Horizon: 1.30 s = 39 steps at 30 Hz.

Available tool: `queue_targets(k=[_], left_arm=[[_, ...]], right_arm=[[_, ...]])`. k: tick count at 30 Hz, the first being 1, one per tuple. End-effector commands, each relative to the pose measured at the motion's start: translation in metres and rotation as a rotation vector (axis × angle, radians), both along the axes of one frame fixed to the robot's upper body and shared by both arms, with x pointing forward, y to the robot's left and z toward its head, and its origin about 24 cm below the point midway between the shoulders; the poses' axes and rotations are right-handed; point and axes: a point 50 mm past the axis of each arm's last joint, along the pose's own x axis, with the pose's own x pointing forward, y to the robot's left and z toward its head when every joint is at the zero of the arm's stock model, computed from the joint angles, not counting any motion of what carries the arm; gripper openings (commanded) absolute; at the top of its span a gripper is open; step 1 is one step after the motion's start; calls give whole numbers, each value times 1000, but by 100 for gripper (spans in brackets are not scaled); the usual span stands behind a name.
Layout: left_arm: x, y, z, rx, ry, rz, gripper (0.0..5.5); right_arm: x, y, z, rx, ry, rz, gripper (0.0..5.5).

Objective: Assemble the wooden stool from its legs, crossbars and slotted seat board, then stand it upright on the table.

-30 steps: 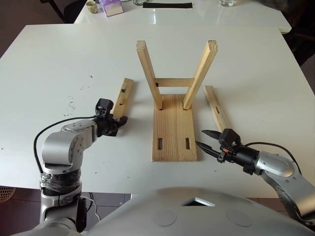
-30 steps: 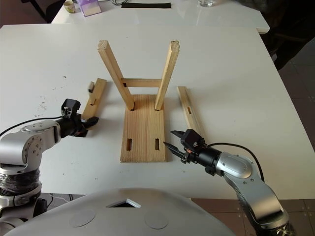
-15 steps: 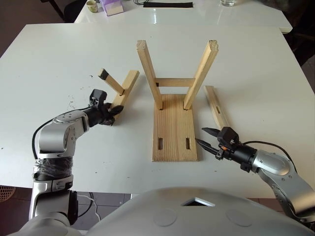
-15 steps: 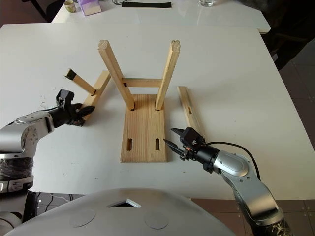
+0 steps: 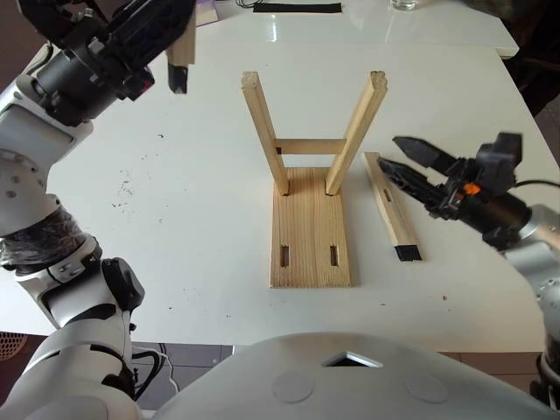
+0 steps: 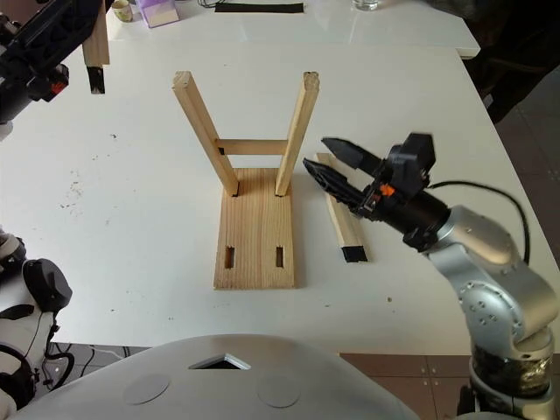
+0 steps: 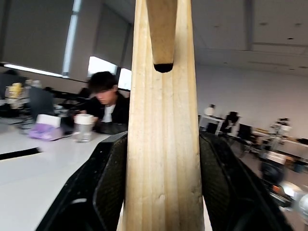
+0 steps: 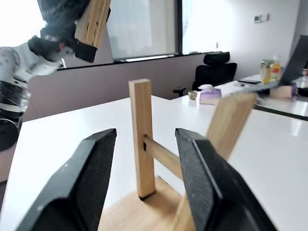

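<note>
1. The seat board (image 5: 311, 236) is laid flat on the table (image 5: 131, 219). Two legs (image 5: 263, 131) are seated in its far slots and joined by a crossbar (image 5: 308, 146).
2. A loose leg (image 5: 391, 219) is laid just right of the board.
3. The left gripper (image 5: 162, 22) is clamped on another leg (image 5: 181, 54), held high over the table's far left.
4. The right gripper (image 5: 391, 151) is spread wide above the loose leg.

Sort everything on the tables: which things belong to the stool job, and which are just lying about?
Job: seat board, two fitted legs, crossbar, loose leg, held leg.
Lying about: cup, purple box, black strip, glass.
</note>
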Motion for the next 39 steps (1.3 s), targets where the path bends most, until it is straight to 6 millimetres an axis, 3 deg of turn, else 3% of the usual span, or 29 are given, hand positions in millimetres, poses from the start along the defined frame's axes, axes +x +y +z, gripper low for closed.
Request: queue_targets(k=[1,4,11,25,32,39], left_arm=[[-48,-36,3,119,-79,-348,204],[-55,-46,-2,137,-84,-419,204],[-48,-63,-21,196,-67,-443,204],[-49,-65,-50,302,-61,-451,204],[-46,-68,-44,279,-91,-427,204],[-48,-69,-51,298,-67,-432,204]], right_arm=[[1,2,50,89,-25,256,279],[6,6,63,84,-3,343,326],[5,21,76,-7,21,547,330],[6,25,78,-61,41,584,330],[6,27,57,-172,81,567,232],[7,27,60,-154,54,565,136]])
